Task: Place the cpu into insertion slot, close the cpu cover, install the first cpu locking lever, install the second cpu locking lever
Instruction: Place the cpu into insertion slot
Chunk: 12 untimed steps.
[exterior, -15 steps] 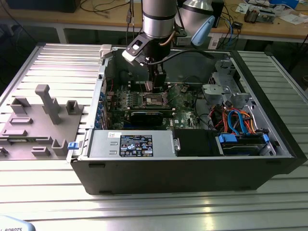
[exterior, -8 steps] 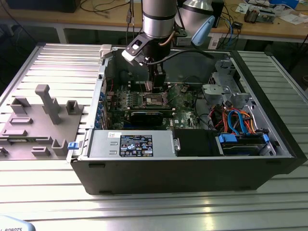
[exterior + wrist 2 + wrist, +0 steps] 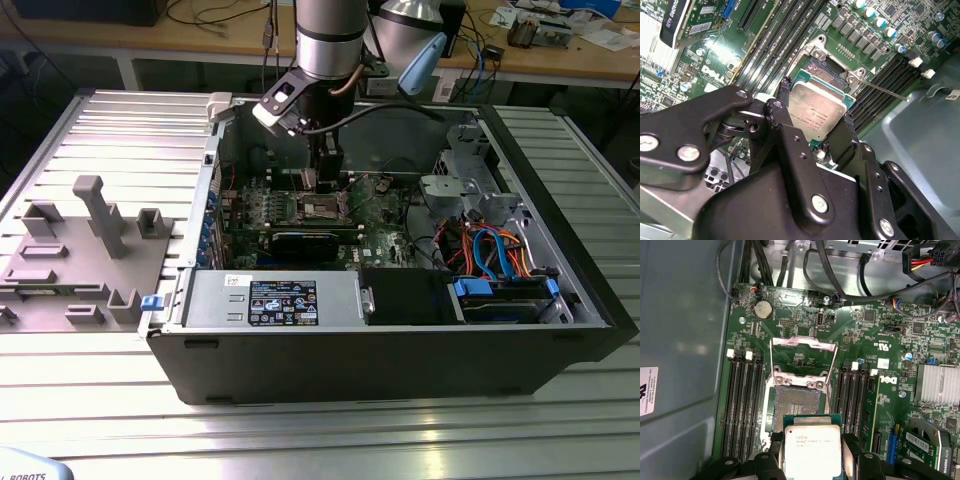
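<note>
Hand clamped on the cpu by opposite edges. Cpu sits over the motherboard, just beside the bare insertion slot, not seated. The cpu cover is swung open on the slot's far side.

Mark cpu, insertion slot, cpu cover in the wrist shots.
cpu [image 3: 812, 450], first wrist view, middle of silvery face.
insertion slot [image 3: 796, 403], first wrist view, recessed contact field.
cpu cover [image 3: 802, 342], first wrist view, frame bar farthest from the slot.
</note>
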### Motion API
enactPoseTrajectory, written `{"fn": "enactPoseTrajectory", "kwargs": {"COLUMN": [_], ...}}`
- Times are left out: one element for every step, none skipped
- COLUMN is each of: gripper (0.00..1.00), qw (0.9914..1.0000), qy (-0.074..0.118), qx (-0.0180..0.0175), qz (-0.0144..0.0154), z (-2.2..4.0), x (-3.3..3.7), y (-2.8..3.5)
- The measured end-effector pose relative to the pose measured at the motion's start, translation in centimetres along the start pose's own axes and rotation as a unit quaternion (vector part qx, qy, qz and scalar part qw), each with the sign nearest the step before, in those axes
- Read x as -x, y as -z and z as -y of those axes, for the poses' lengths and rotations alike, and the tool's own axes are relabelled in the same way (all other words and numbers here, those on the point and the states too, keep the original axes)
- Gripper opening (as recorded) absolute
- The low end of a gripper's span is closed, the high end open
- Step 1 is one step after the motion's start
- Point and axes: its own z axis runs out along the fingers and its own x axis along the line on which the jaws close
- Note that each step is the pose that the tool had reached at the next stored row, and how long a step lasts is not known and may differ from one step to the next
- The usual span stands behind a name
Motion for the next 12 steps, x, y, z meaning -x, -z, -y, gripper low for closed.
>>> {"fn": "enactPoseTrajectory", "kwargs": {"gripper": [0.55, 0.55, 0.55, 0.55, 0.55, 0.55, 0.55, 0.55, 0.55, 0.55, 0.55, 0.55], "qw": [1.0, 1.0, 0.99999, 0.99998, 0.99997, 0.99995, 0.99992, 0.99989, 0.99985, 0.99982, 0.99979, 0.99974], "qy": [-0.002, -0.003, -0.005, -0.006, -0.007, -0.01, -0.012, -0.015, -0.017, -0.019, -0.021, -0.023], "qx": [0.0, 0.0, -0.0001, -0.0001, -0.0001, -0.0001, -0.0002, -0.0002, -0.0002, -0.0002, -0.0002, -0.0003], "qz": [0.0, 0.0, 0.0001, 0.0001, 0.0001, 0.0001, 0.0002, 0.0002, 0.0003, 0.0003, 0.0003, 0.0003], "z": [0.0, 0.0, 0.0, 0.0, 0.0, 0.0, 0.0, 0.0, 0.0, 0.0, 0.0, 0.0], "x": [0.0, 0.0, 0.0, 0.0, 0.0, 0.0, 0.0, 0.0, 0.0, 0.0, 0.0, 0.0], "y": [0.0, 0.0, 0.0, 0.0, 0.0, -0.01, -0.01, -0.01, -0.02, -0.02, -0.03, -0.04]}}
